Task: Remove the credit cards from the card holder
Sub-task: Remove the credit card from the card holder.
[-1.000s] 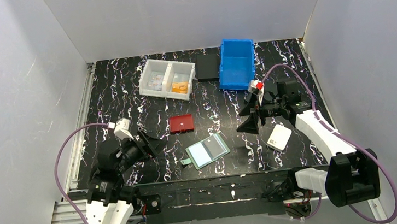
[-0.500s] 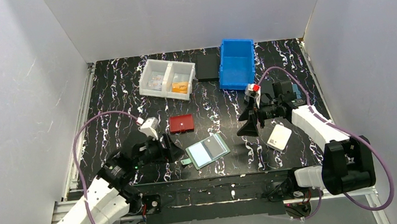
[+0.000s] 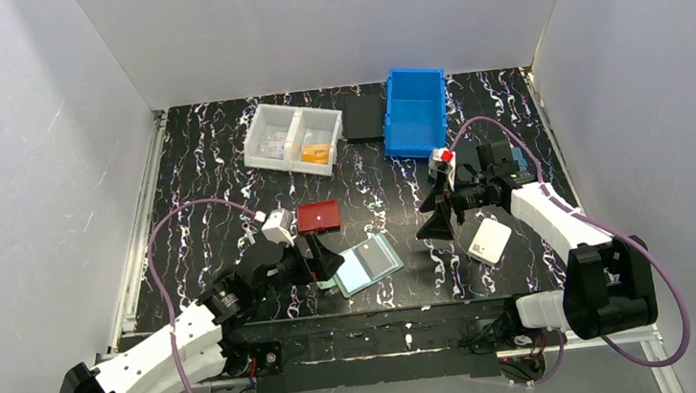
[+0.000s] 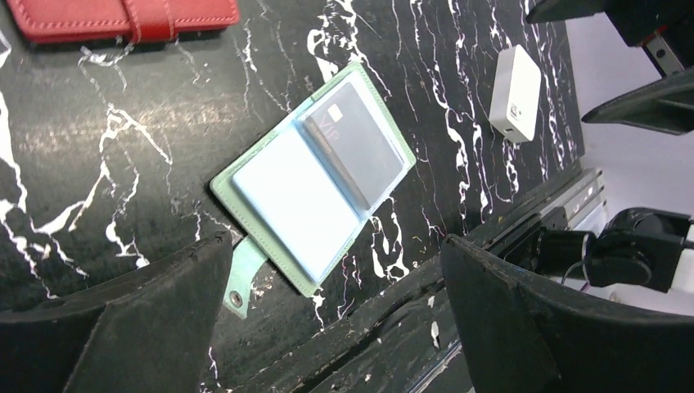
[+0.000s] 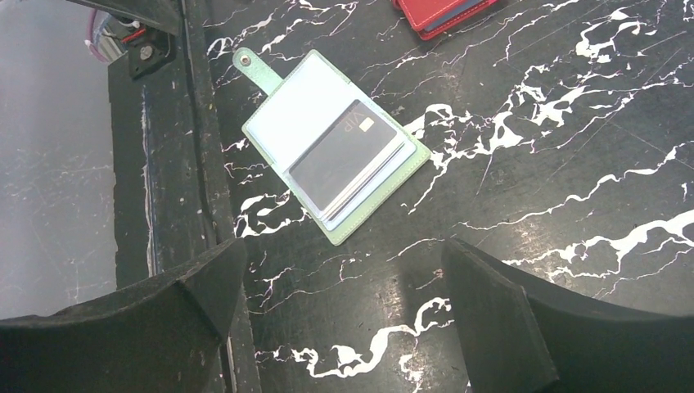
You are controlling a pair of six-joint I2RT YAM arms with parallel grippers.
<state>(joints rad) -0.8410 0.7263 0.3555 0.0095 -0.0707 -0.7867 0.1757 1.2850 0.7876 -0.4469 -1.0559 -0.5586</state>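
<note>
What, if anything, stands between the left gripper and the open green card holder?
Nothing visible does. The left gripper hangs at the tab end of the card holder, jaws open, with only open space between them. The red wallet lies apart, farther back.

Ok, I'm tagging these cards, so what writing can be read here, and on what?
"VIP": on the dark card in the open green card holder.
Small mark on the white box: too small to read.
No other text shows.
</note>
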